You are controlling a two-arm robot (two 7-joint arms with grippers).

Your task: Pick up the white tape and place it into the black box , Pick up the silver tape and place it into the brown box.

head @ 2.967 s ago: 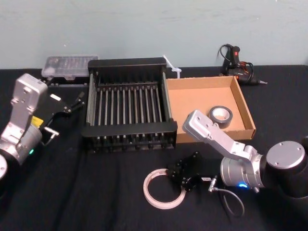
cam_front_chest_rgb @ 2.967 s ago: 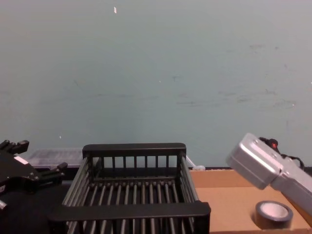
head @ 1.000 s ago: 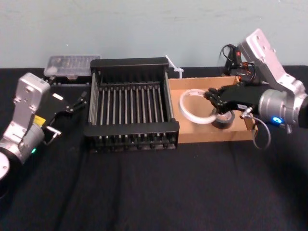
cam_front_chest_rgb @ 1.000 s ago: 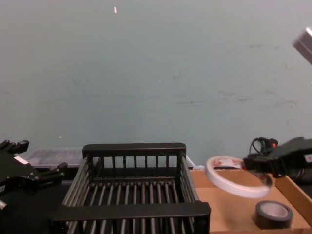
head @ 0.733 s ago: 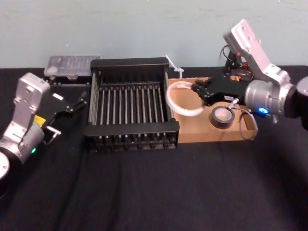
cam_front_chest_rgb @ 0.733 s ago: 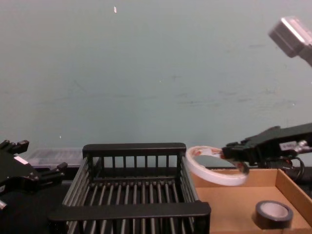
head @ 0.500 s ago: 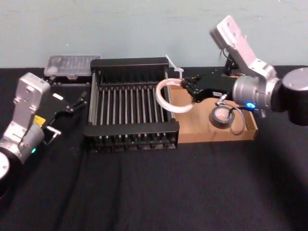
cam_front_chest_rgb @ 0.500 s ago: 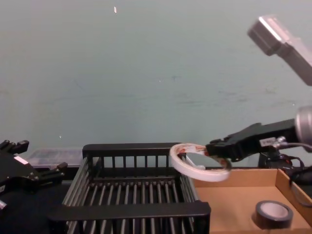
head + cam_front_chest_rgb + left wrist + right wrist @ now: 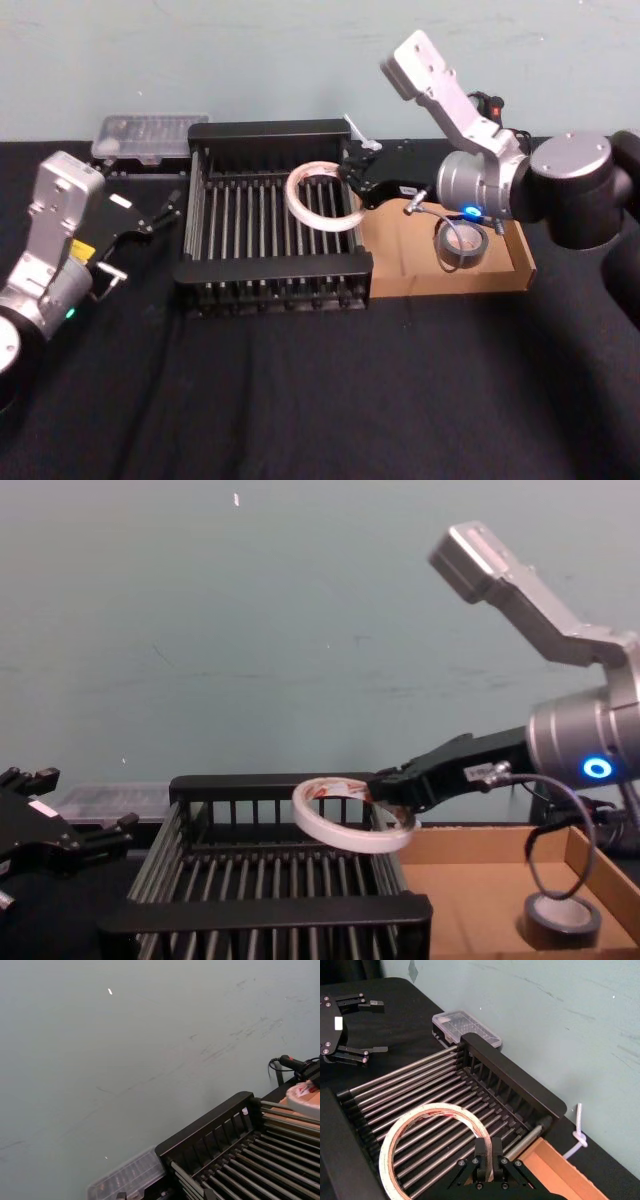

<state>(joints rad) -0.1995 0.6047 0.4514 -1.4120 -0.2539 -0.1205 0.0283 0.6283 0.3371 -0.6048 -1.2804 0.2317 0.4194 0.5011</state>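
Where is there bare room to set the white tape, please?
The black box floor is bare rim to rim, below the white tape in the right pincer. The brown box is bare left of the silver tape, crowded there; left pincer idles left.

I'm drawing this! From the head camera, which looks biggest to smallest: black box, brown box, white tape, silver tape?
black box
brown box, partly behind the arm
white tape, held nearer the camera by the right gripper
silver tape
Left gripper sits parked.
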